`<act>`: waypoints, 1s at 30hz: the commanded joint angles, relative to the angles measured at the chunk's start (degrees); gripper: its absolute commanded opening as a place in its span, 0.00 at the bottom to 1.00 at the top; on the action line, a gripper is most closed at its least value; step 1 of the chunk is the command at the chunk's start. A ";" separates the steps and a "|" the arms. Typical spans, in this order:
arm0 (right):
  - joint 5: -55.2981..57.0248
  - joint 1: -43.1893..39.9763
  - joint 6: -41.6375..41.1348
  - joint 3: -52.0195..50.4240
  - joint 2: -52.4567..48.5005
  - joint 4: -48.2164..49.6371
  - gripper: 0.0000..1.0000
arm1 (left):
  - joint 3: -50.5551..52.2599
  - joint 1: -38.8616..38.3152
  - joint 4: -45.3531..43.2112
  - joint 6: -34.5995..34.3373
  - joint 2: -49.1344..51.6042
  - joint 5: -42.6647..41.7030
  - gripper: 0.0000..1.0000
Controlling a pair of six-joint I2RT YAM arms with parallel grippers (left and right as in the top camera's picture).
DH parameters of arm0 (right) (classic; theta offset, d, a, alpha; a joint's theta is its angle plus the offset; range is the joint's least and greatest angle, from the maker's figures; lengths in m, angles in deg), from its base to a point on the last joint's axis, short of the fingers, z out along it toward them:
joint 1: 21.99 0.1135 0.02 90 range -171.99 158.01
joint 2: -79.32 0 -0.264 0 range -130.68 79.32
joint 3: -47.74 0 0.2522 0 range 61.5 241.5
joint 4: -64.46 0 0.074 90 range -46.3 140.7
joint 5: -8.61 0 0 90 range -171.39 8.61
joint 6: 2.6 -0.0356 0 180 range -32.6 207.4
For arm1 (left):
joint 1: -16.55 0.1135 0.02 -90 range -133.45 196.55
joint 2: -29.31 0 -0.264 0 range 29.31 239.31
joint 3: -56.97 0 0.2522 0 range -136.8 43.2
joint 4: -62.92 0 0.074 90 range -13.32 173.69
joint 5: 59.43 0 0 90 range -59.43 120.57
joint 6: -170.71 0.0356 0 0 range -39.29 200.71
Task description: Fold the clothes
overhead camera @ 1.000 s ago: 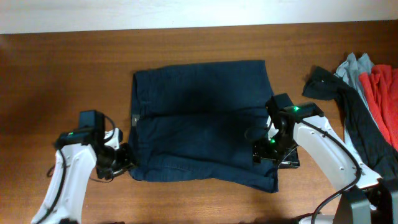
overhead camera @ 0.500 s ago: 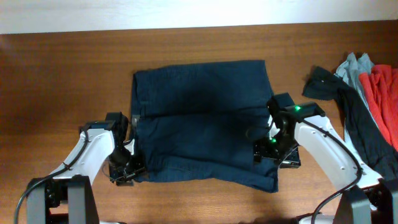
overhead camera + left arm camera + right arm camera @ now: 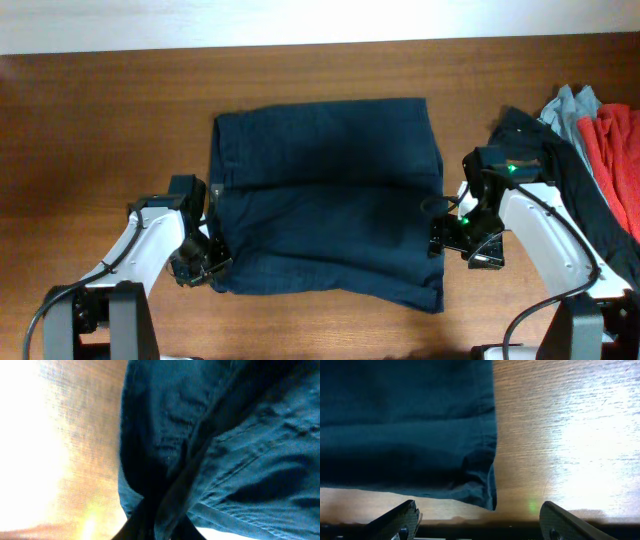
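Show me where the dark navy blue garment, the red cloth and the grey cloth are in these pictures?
dark navy blue garment (image 3: 325, 200), overhead view, middle of its flat top layer.
red cloth (image 3: 612, 150), overhead view, its bunched middle.
grey cloth (image 3: 572, 105), overhead view, its visible upper part.

We see the navy garment (image 3: 325, 195) lying flat in the middle of the desk (image 3: 100, 120). The left gripper (image 3: 205, 265) sits at its 7 o'clock corner, seemingly touching the cloth. The right gripper (image 3: 450, 235) lies just off its 4 o'clock edge. A clothes pile (image 3: 590, 150) lies at 3 o'clock.
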 commanded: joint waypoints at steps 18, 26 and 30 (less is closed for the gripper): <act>0.09 -2.82 1.40 -2.47 0.37 0.22 0.92 | 2.05 -0.17 7.50 -9.05 0.42 -0.87 0.98; 0.20 -2.97 1.46 -2.47 0.37 0.26 0.93 | 7.67 -0.17 -1.14 -12.07 0.42 1.18 0.61; 0.31 -2.97 2.51 -2.47 0.37 0.24 0.93 | 7.67 -0.15 -1.36 -12.07 0.42 0.98 0.37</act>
